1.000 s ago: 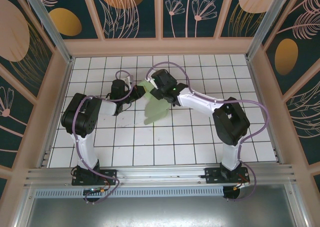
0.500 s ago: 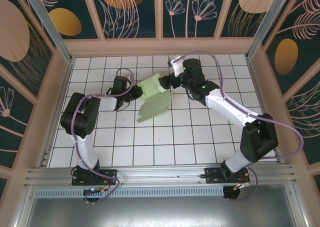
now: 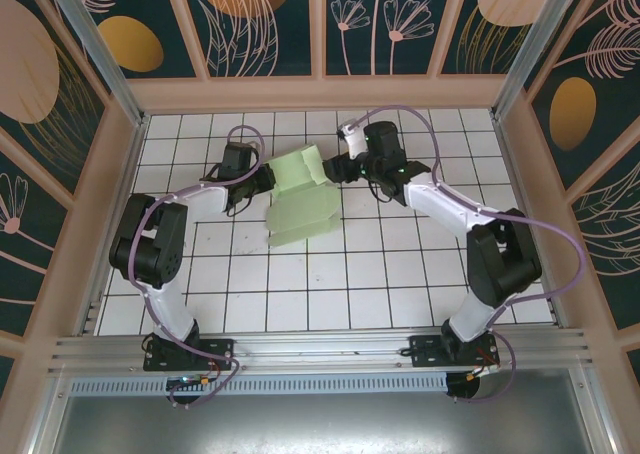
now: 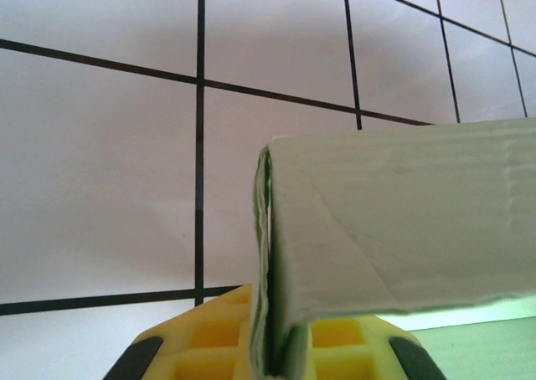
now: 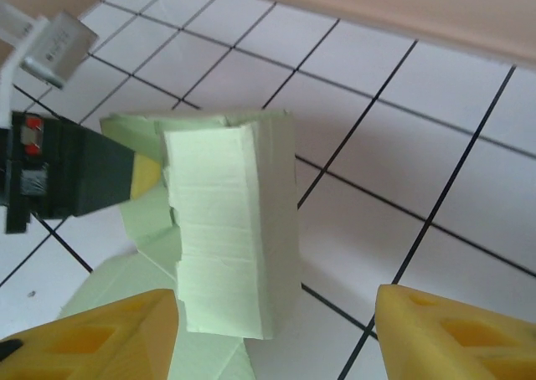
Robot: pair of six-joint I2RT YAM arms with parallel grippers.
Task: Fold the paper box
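The paper box (image 3: pixel 305 212) is pale green card near the back middle of the tiled floor, with one panel lying flat and a folded part raised behind it. My left gripper (image 3: pixel 267 180) is shut on the raised part's left edge. In the left wrist view the doubled card (image 4: pixel 402 221) stands pinched between the yellow fingers (image 4: pixel 209 346). My right gripper (image 3: pixel 335 170) is at the raised part's right end. Its yellow fingers (image 5: pixel 92 338) stand wide apart, with the card's end (image 5: pixel 226 221) just ahead, nearer the left finger. The left gripper (image 5: pixel 138 177) shows beyond the card.
Wooden walls (image 3: pixel 320 94) close in the white tiled floor (image 3: pixel 400 274) at the back and both sides. A metal rail (image 3: pixel 320 349) runs along the near edge by the arm bases. Purple cables loop over both arms.
The right arm rose a little by the box's right end, and its jaws narrowed a little. The left gripper carried the card a little to the left.
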